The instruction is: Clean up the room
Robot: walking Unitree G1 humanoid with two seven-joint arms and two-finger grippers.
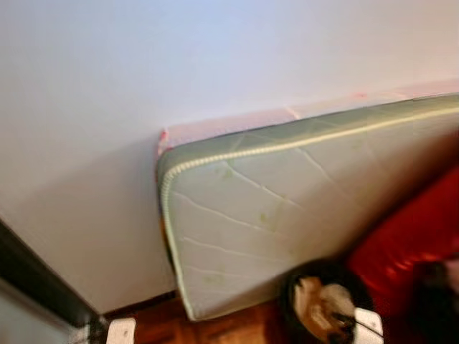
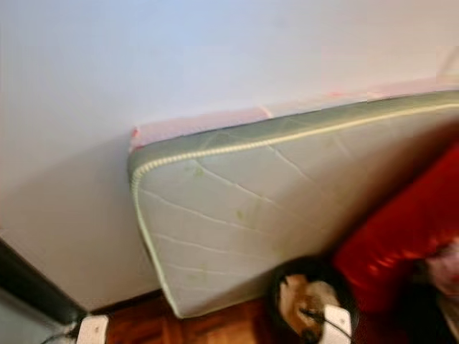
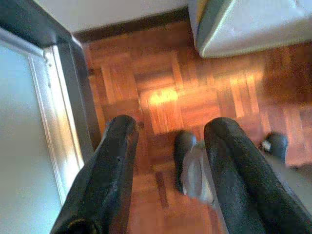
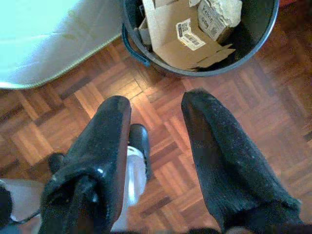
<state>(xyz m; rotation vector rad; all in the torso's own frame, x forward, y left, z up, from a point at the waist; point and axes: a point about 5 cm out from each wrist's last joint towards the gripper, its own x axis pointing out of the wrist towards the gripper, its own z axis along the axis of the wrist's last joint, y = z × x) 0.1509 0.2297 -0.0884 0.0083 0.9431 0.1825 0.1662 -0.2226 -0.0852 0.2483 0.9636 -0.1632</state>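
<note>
A black bin holding cardboard pieces stands on the parquet floor, and it appears low in the eye views as the bin. My right gripper hangs open just short of the bin, above the floor, with nothing between its fingers. My left gripper is also open and holds nothing, over bare parquet near a dark door frame.
A pale green mattress leans on its side against the white wall, its corner close to the bin. A red cushion-like thing lies at the right. A dark baseboard runs along the wall. My own foot stands on the floor below the right gripper.
</note>
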